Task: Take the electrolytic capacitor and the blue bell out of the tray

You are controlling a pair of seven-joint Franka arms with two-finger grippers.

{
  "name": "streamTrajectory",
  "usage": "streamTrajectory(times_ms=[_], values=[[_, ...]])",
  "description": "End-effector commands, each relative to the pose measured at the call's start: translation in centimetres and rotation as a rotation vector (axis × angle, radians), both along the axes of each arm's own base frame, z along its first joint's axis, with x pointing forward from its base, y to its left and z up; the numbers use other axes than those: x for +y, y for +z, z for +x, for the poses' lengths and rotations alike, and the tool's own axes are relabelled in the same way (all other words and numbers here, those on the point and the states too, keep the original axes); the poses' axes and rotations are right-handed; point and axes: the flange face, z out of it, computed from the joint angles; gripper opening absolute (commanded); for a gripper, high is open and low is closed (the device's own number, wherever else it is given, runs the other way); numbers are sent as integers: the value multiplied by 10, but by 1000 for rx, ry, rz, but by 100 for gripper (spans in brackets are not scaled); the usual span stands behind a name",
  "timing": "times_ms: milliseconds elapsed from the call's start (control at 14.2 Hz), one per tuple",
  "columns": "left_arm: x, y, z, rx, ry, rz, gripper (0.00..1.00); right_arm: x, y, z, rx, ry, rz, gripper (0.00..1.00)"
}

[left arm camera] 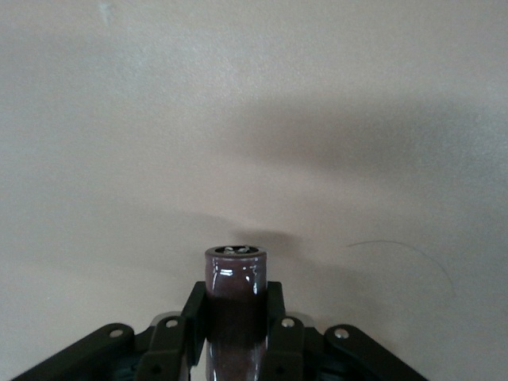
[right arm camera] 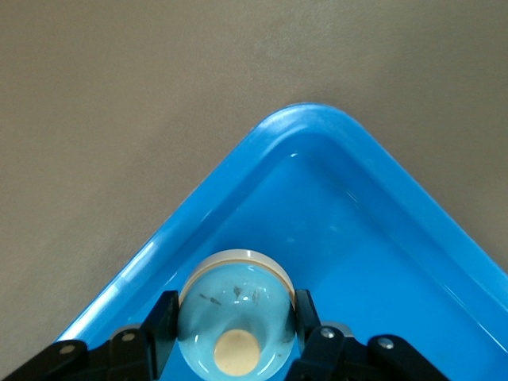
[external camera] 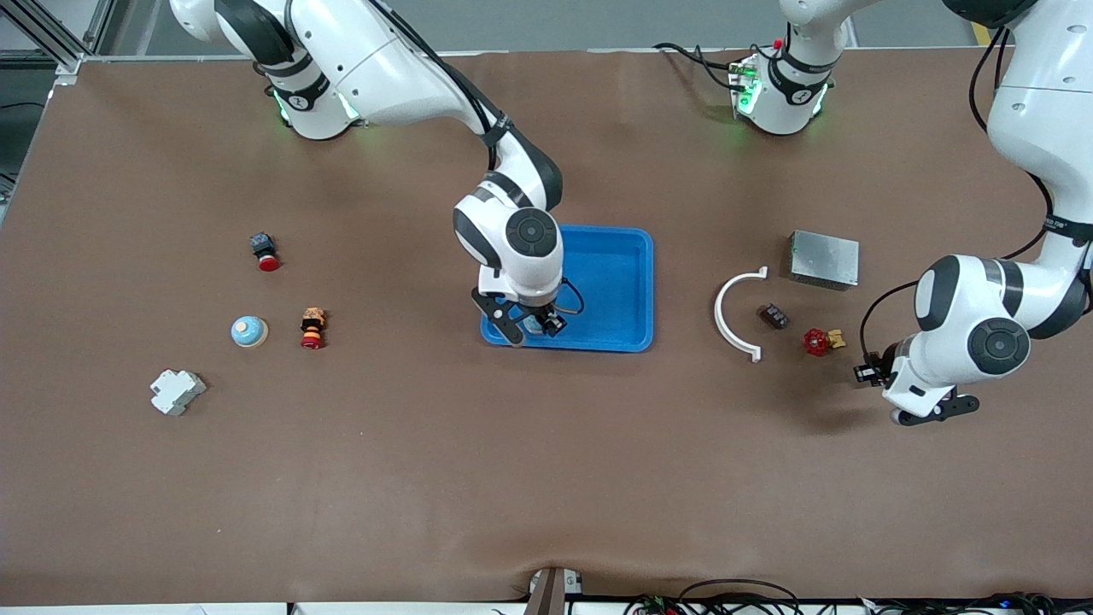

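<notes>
My right gripper (external camera: 531,325) is over the corner of the blue tray (external camera: 636,248) that is nearest the front camera at the right arm's end. It is shut on a light-blue bell (right arm camera: 238,298) with a beige button, low inside that corner of the tray (right arm camera: 333,131). The right gripper (right arm camera: 235,316) has one finger on each side of the dome. My left gripper (external camera: 898,395) is over bare table toward the left arm's end. In the left wrist view the left gripper (left arm camera: 236,308) is shut on a dark brown cylindrical capacitor (left arm camera: 236,278). The hand hides the capacitor in the front view.
A second light-blue bell (external camera: 248,331), a red push button (external camera: 266,253), a red-and-yellow switch (external camera: 312,329) and a white block (external camera: 177,392) lie toward the right arm's end. A white arc (external camera: 734,314), metal box (external camera: 824,259), small dark part (external camera: 774,317) and red valve (external camera: 820,342) lie near the left gripper.
</notes>
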Motion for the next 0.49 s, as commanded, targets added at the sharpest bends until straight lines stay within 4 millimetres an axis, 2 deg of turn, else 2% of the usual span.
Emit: streamTrajectory(times_ms=[0, 70, 140, 211, 281, 421], values=[[1, -8, -1, 0, -19, 7, 0, 10, 44, 0, 54, -15, -49, 0], [4, -8, -2, 1, -15, 8, 0, 8, 57, 2, 73, -13, -67, 0], [6, -8, -2, 1, -13, 9, 23, 3, 65, 5, 85, -5, -76, 0], [6, -8, -2, 1, -12, 8, 62, -5, 76, 10, 94, 32, -78, 0], [8, -8, -2, 1, -12, 9, 100, -21, 97, 22, 90, 66, -70, 0], [10, -5, -2, 2, 2, 12, 100, -64, 120, 46, 121, 144, -77, 0]])
